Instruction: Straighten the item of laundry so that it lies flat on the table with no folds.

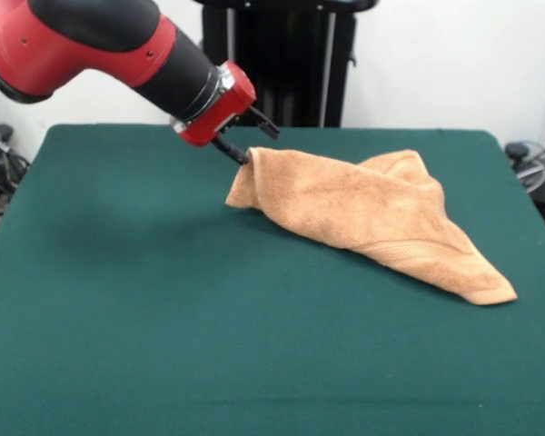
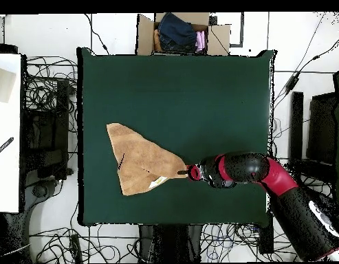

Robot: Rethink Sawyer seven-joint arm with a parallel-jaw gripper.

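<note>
Nearest the camera in the front view I have only bare green counter (image 1: 163,363) across the whole lower half of the frame. Further in, at centre right, lies the towel (image 1: 372,218): its low pointed end rests on the cloth at lower right, while its upper-left corner is lifted clear of the counter, so the fabric hangs folded over itself in a long wedge. The hemmed band runs along its lower edge.

At that raised corner, just left of centre and above, I see the gripper (image 1: 245,150). Its jaws are spread apart, with only the lower finger at the towel's corner, and the cloth hangs from its tip. The arm (image 1: 91,41) reaches in from the upper left of the frame.

In the overhead view the towel (image 2: 139,163) sits left of centre as a rough triangle, its narrow tip drawn to the gripper (image 2: 189,171) at centre right, with a small white label (image 2: 158,182) showing near its lower edge.

I judge this as mid-straightening: a corner is hooked on one finger and the cloth is partly pulled out, still doubled. Next I would want to drag that corner outward and low, away from the resting end, until the fold opens, then draw the finger out.

Count: one towel, one counter, one arm with one gripper. Beyond the counter's top edge in the overhead view stands one cardboard box (image 2: 182,33) with clothes in it.
</note>
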